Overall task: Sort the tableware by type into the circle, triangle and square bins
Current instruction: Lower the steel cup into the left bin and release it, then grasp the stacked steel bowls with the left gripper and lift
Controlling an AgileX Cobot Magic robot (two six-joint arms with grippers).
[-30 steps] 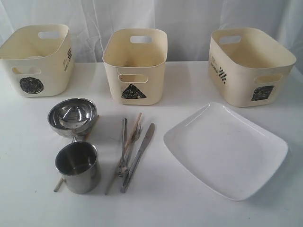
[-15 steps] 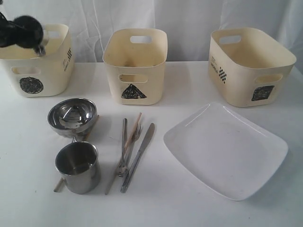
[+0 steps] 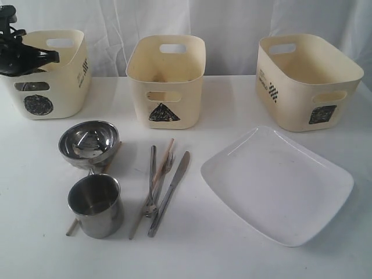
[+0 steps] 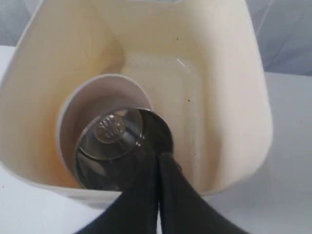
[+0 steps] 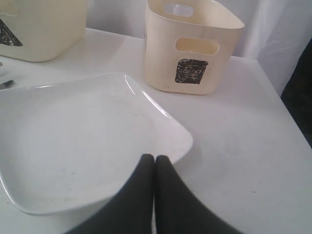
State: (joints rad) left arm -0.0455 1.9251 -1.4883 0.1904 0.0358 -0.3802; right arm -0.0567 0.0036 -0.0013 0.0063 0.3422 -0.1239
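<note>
Exterior view: the black left gripper was seen over the cream plastic circle-marked bin. Nested steel bowls, a steel mug, a steel knife, fork, thin chopsticks and a large white rounded-square plate were spread on the white table.

Left wrist view: its fingers were closed on the rim of a second steel mug set inside a white bowl in that bin.

Right wrist view: the right gripper was closed on nothing over the plate's corner, near the square-marked bin.
</note>
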